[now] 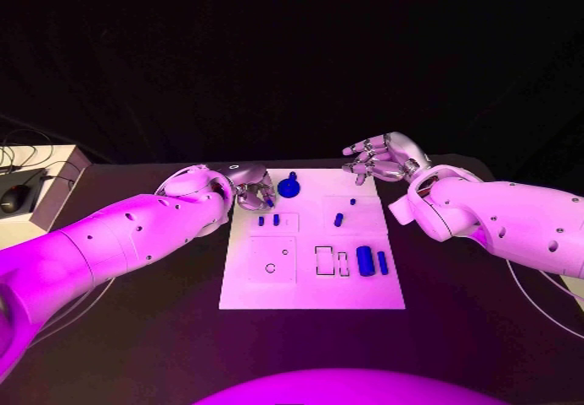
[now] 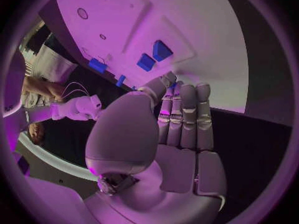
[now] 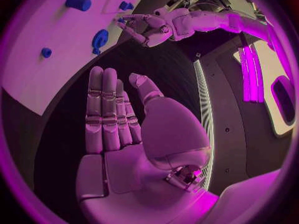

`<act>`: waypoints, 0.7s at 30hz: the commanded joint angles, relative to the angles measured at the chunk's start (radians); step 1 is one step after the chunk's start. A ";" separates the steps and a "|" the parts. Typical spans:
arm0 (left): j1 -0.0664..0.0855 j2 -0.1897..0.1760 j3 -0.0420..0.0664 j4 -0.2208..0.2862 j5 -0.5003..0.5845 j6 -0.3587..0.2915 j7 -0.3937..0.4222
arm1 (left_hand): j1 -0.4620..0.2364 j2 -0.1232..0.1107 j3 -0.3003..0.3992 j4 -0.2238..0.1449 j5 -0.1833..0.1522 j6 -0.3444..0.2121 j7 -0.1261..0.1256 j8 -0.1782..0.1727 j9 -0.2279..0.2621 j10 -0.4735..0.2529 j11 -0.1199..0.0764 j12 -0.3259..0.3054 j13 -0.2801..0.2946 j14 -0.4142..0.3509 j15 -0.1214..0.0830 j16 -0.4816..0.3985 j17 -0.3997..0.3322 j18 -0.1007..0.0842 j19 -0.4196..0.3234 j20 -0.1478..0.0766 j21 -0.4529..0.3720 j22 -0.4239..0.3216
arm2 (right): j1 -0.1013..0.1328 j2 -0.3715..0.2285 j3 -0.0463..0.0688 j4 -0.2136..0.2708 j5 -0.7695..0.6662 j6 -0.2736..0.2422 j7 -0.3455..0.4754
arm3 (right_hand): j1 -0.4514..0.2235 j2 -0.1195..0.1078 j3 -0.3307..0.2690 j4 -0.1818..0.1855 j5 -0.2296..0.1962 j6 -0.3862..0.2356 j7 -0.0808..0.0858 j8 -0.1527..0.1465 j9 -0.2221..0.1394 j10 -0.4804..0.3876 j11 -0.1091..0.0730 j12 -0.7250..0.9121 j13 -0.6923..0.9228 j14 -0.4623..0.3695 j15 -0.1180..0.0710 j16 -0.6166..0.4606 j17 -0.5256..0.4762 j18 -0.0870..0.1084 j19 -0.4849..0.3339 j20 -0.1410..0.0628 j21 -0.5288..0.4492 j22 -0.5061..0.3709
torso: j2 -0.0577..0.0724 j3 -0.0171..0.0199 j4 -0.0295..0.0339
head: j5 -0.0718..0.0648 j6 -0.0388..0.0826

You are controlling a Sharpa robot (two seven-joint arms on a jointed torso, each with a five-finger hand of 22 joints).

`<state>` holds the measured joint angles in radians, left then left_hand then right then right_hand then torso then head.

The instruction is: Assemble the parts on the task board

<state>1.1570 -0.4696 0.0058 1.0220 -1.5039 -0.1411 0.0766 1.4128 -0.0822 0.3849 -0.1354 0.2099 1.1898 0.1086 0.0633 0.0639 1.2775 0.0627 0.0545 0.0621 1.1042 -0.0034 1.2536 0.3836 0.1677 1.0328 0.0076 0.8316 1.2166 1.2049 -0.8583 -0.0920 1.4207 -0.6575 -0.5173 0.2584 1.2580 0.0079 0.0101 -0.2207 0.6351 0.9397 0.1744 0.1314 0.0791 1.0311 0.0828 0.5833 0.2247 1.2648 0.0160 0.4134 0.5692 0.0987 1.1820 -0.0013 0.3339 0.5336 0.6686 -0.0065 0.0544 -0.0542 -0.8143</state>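
Left hand (image 1: 252, 192) beside task board (image 1: 311, 291) holding parts (image 1: 365, 261).

Magenta light is washing over everything in front of me, coming from above and falling brightest on my two white arms and on the task board (image 1: 311, 295), which is glowing pale pink. Behind the table the room is sinking into near black, with no detail showing. Soft shadows are lying under my forearms on the dark table (image 1: 146, 337). In my wrist views the fisheye is bending the board's straight edges into curves, and the rim of each circle is darkening and blurring. Highlights are glinting on my left hand (image 2: 168, 134) and right hand (image 3: 131, 134).
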 commanded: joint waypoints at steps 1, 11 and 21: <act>-0.002 0.007 -0.001 0.001 -0.008 0.019 0.004 | 0.001 -0.009 0.003 0.003 0.000 -0.001 0.006 -0.001 0.001 -0.005 0.003 0.007 0.001 -0.006 0.004 -0.005 0.001 0.009 0.000 0.007 0.000 0.002 | 0.000 0.000 0.001 0.002 -0.002 0.005 0.010 | -0.001 0.005 0.004 0.000 0.004 -0.001 0.008 -0.004 -0.001 -0.002 -0.007 -0.001 -0.001 0.002 -0.004 0.002 0.001 -0.010 -0.007 -0.003 0.004 0.003 | 0.000 -0.0001 0.0000 | 0.000 0.000; -0.002 0.012 -0.001 0.005 -0.004 0.012 0.011 | 0.003 -0.008 0.002 0.003 0.000 0.001 0.006 -0.001 0.002 -0.002 0.002 0.007 0.001 -0.005 0.004 -0.005 0.003 0.009 0.001 0.008 0.001 0.002 | 0.000 -0.001 0.001 0.002 -0.003 0.005 0.010 | -0.001 0.005 0.004 0.000 0.004 -0.001 0.008 -0.004 -0.001 -0.002 -0.007 -0.001 -0.001 0.002 -0.004 0.002 0.001 -0.010 -0.007 -0.003 0.004 0.003 | 0.000 0.0002 0.0002 | 0.000 -0.001; -0.002 0.012 -0.001 0.001 -0.011 0.030 0.000 | 0.004 -0.007 0.000 0.002 0.000 0.007 0.005 -0.001 0.002 0.003 0.000 0.007 0.001 -0.007 0.003 -0.007 0.003 0.009 0.000 0.007 0.000 0.002 | 0.000 -0.002 0.001 0.002 -0.003 0.006 0.009 | -0.001 0.005 0.004 0.000 0.004 -0.001 0.008 -0.004 -0.001 -0.002 -0.007 -0.001 -0.001 0.002 -0.004 0.002 0.001 -0.010 -0.007 -0.003 0.004 0.003 | 0.000 -0.0002 0.0001 | -0.001 -0.002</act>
<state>1.1564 -0.4605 0.0053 1.0211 -1.5061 -0.1386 0.0756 1.4128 -0.0822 0.3849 -0.1354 0.2098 1.1939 0.1127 0.0631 0.0646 1.2775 0.0626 0.0578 0.0617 1.1042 -0.0034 1.2536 0.3857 0.1613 1.0328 0.0076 0.8316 1.2174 1.2049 -0.8599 -0.0920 1.4215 -0.6577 -0.5173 0.2582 1.2580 0.0079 0.0101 -0.2207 0.6351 0.9419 0.1761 0.1314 0.0792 1.0288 0.0807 0.5833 0.2247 1.2648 0.0160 0.4134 0.5692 0.0986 1.1784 -0.0050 0.3339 0.5356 0.6684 -0.0067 0.0544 -0.0552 -0.8152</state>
